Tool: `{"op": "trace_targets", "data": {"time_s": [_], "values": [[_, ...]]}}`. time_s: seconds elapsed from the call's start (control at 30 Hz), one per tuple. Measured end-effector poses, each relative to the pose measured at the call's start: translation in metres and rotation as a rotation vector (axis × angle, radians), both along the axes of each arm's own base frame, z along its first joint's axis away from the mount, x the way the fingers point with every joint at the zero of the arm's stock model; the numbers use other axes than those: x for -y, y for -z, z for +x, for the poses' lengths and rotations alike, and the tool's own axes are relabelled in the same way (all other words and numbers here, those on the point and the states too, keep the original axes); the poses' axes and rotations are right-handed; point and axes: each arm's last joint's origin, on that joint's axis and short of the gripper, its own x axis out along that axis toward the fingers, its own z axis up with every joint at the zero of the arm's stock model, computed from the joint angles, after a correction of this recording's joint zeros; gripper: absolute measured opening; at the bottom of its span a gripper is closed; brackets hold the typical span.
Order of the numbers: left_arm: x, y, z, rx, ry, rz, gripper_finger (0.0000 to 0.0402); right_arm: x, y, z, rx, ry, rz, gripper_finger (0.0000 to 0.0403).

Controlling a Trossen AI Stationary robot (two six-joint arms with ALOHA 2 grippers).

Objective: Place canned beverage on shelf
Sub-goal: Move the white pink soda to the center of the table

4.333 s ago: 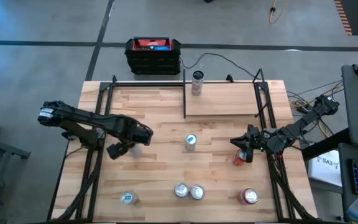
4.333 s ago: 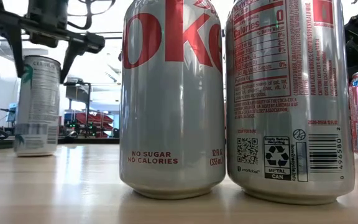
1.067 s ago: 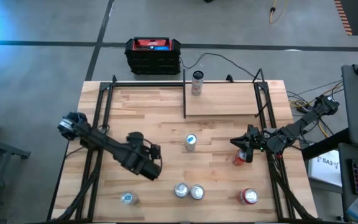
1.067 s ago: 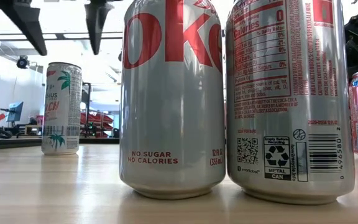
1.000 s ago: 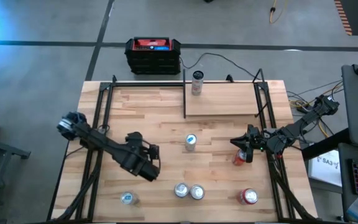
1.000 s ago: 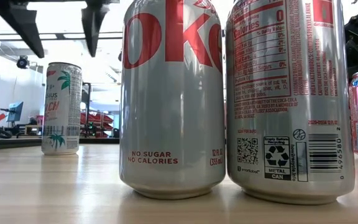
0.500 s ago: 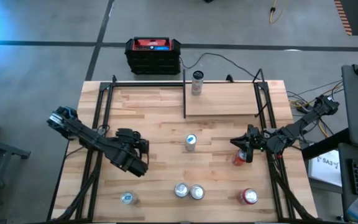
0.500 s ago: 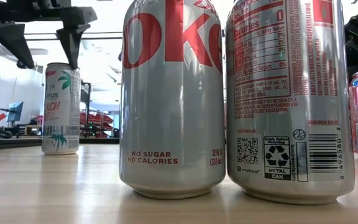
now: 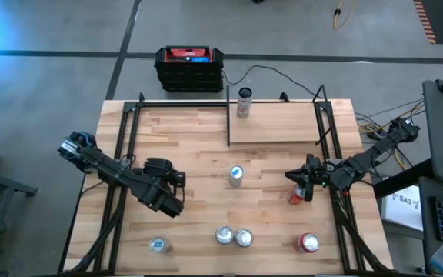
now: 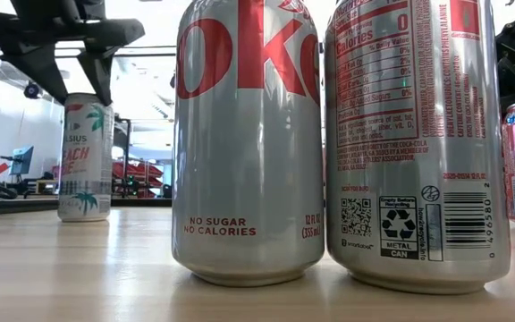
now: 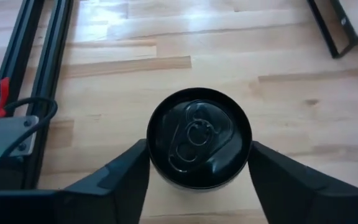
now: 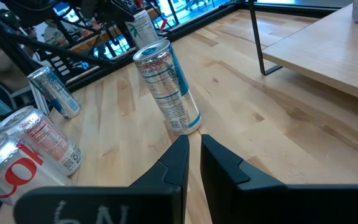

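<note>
Left gripper [image 11: 197, 180] fingers closing on dark-topped can [image 11: 198, 138] from both sides, left-centre of butcher-block table [image 9: 191, 146]. Right gripper [image 12: 193, 163] fingers pressed together, holding nothing, near right edge. Slim can [image 9: 235, 175] between them; two silver Diet Coke cans [image 9: 233, 236] touching at front. Shelf [image 9: 275, 123]: pale wood board, thin black rods, one can [image 9: 244, 101] upright on it.

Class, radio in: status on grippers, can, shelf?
Left gripper closing on palm-tree can. Right gripper shut, at table's right. Shelf holds another can. Blue can may block path.
</note>
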Motion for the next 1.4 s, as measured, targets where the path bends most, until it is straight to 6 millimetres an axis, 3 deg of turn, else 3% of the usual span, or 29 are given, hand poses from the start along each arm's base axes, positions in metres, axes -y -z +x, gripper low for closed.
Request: {"op": "trace_targets", "data": {"time_s": [0.13,0.4,0.97,1.23,1.4], "values": [[0.0,0.0,-0.001,0.032,-0.054,-0.013,0.0211,0.0,0.0,0.0,0.0,0.0,0.0,0.0029],[-0.001,0.0,0.002,0.067,-0.098,-0.04,0.0231,0.0,0.0,0.0,0.0,0.0,0.0,0.0029],[-0.026,-0.028,0.029,0.037,-0.104,-0.212,0.0216,0.0,0.0,0.0,0.0,0.0,0.0,0.0029],[-0.028,-0.024,0.038,0.055,-0.087,-0.208,0.0215,0.0,0.0,0.0,0.0,0.0,0.0,0.0029],[-0.023,-0.019,0.055,0.049,-0.084,-0.197,0.0207,0.0,0.0,0.0,0.0,0.0,0.0,0.0029]]}}
